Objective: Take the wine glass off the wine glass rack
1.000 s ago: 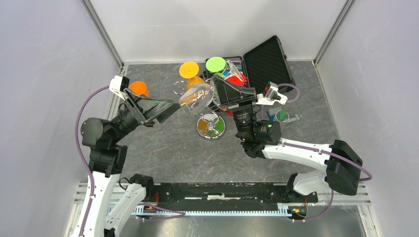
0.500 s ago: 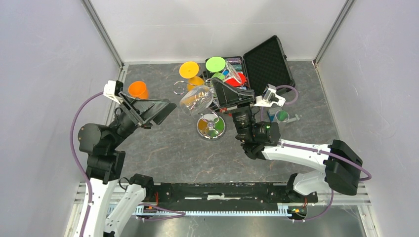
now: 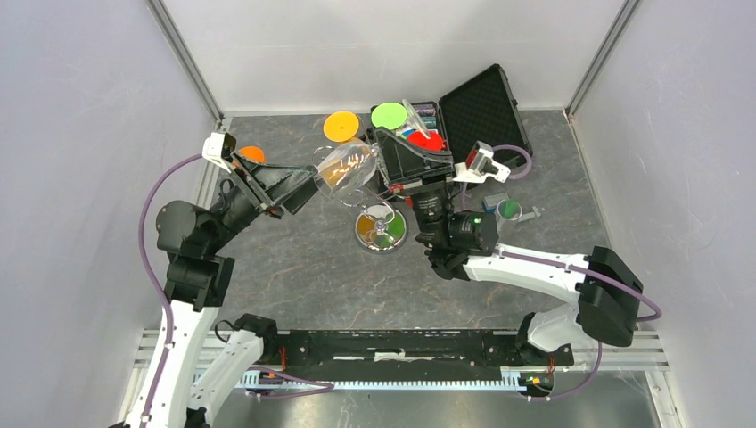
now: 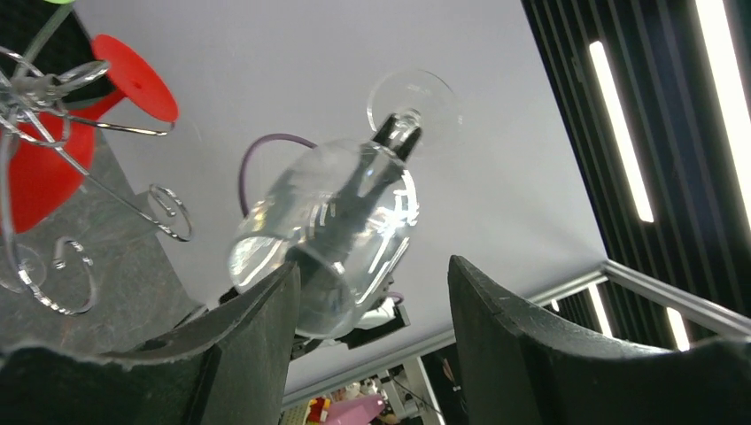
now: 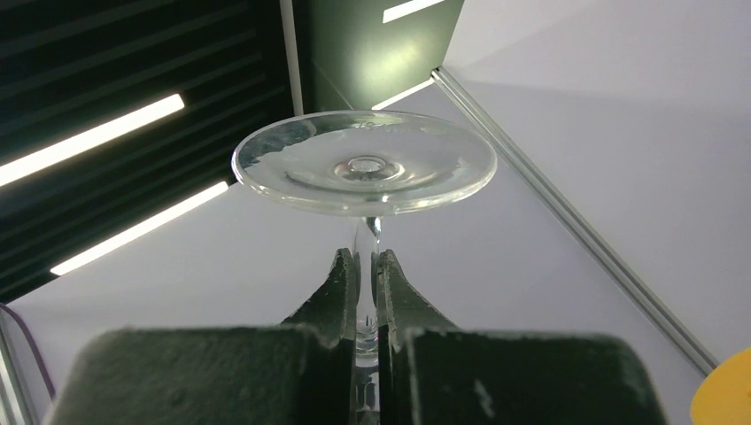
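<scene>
On the counter (image 3: 294, 267) the wine glass rack (image 3: 382, 227) stands beneath the right claw (image 5: 367, 266), which clenches the stem of the wine glass (image 4: 329, 226), apparently lifted free, while the left claw (image 4: 372, 274), released yet narrowing, has swung in around its bowl.

right wrist: wine glass (image 5: 364, 164) bowl hidden behind right end effector (image 5: 366, 258) | left wrist: wine glass rack (image 4: 35, 88) cut off at left edge | top: stem covered
</scene>
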Available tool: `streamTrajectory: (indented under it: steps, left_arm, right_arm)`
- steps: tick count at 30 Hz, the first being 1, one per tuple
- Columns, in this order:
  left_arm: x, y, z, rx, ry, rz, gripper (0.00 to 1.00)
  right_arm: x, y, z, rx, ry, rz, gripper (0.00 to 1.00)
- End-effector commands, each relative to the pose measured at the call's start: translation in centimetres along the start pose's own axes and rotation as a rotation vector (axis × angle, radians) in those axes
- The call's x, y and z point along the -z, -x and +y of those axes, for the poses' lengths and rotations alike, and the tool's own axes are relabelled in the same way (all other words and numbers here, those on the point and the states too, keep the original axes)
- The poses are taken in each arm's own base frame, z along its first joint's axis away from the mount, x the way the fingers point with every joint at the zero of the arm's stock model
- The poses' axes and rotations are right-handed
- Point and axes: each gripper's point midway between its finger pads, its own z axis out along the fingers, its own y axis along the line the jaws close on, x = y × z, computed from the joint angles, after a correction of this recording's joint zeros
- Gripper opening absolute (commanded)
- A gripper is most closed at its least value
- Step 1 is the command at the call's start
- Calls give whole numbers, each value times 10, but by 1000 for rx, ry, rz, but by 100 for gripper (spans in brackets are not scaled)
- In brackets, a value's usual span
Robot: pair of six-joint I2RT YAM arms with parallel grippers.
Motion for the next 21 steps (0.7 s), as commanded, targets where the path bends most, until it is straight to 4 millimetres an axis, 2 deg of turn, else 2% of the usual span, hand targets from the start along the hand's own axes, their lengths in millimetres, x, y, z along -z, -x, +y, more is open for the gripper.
streamTrajectory:
  steps: [1, 7, 10, 16, 20, 21]
  left_arm:
    - [-1, -10, -30, -2, -133, 67, 64]
    - [-8, -24, -40, 33, -200, 127, 53]
    - [-11, -29, -41, 33, -213, 133, 41]
    - [-14, -22, -44, -1, -235, 74, 15]
    - [-12, -15, -47, -62, -250, 17, 3]
    - [-12, -13, -47, -74, -250, 6, 2]
  right_arm:
    - [-3, 81, 60, -217, 233, -316, 0]
    - [-5, 72, 56, -230, 224, -299, 0]
    - [-5, 71, 54, -230, 218, -298, 0]
    - [-1, 74, 53, -229, 212, -297, 0]
    - [2, 76, 52, -225, 206, -296, 0]
    - [2, 77, 52, -226, 207, -299, 0]
